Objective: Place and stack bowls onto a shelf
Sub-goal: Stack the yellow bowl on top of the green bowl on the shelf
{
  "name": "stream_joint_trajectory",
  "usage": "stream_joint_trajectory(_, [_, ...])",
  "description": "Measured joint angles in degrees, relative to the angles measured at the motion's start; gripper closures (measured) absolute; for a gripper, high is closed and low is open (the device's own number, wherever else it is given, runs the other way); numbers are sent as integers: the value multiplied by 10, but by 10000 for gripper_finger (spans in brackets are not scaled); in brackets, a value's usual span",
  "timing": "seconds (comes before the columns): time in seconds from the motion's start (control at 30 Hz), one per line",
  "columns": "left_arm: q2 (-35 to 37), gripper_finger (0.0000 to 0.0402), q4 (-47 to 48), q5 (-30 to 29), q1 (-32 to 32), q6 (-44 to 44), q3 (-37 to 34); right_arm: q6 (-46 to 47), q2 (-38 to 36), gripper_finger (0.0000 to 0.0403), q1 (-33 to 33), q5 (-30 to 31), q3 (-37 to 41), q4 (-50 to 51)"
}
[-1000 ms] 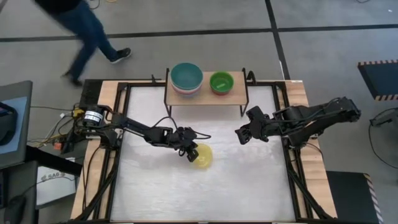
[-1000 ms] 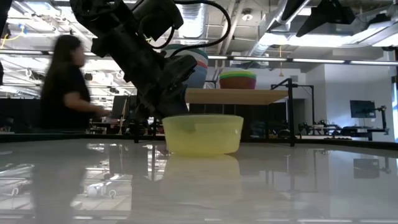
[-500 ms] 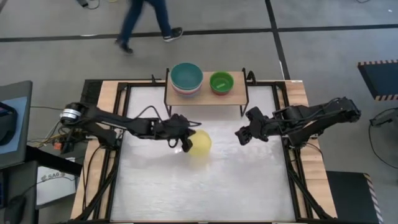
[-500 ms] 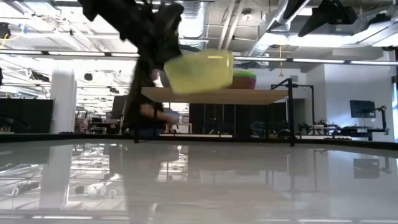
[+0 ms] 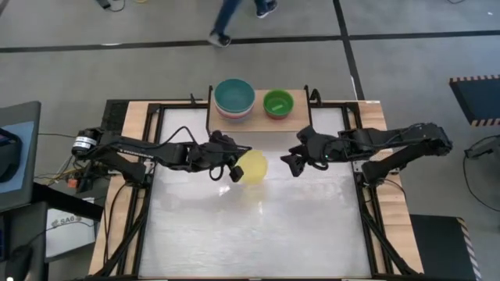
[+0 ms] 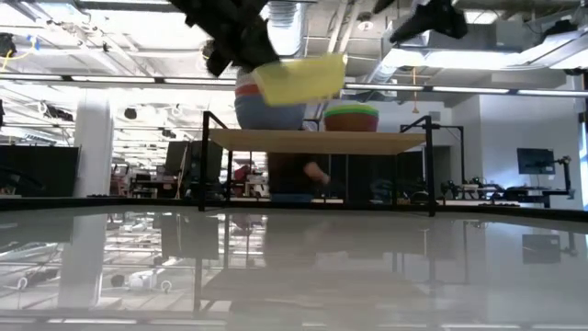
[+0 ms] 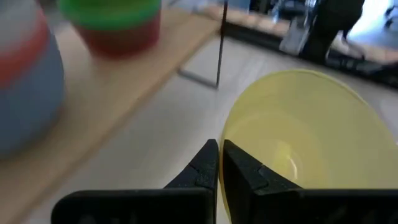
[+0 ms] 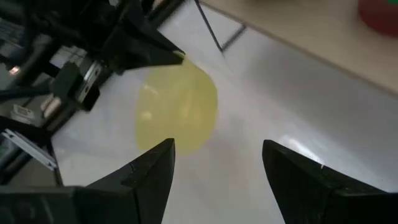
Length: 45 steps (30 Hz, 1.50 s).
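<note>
The yellow bowl (image 5: 251, 166) hangs above the surface (image 5: 258, 226), tilted, its mouth facing the left gripper (image 7: 219, 163), whose jaws pinch its rim. It sits just before the shelf (image 5: 301, 124). The right gripper (image 5: 289, 160) waits nearby, jaws spread wide.

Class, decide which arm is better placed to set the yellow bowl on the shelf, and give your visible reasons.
Left, most likely. The left hand already grips the yellow bowl by its rim, lifted above shelf height. The right hand is open, empty, beside the bowl.
</note>
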<state>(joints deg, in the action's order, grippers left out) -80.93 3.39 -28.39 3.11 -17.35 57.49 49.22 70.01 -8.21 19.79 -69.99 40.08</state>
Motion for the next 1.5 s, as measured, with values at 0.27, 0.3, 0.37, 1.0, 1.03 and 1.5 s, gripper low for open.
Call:
stream_joint_trajectory(0.27, [0, 401, 5, -51, -3, 85, 54, -43, 37, 133, 18, -6, 0, -71])
stream_joint_trajectory(0.3, [-2, 401, 1, -53, -4, 95, 58, -46, 42, 133, 20, -6, 0, -86])
stream_joint_trajectory(0.37, [-8, 401, 1, -53, -9, 114, 69, -47, 44, 133, 30, -5, 0, -91])
stream_joint_trajectory(1.0, [-89, 402, 20, -50, -28, 281, 213, -42, 42, 220, 103, 1, 0, -77])
stream_joint_trajectory(1.03, [-92, 402, 27, -50, -28, 290, 217, -40, 42, 243, 106, 1, 0, -74])
stream_joint_trajectory(1.5, [-90, 312, 33, 78, -107, 209, 226, -53, 43, 366, 205, 0, 1, -50])
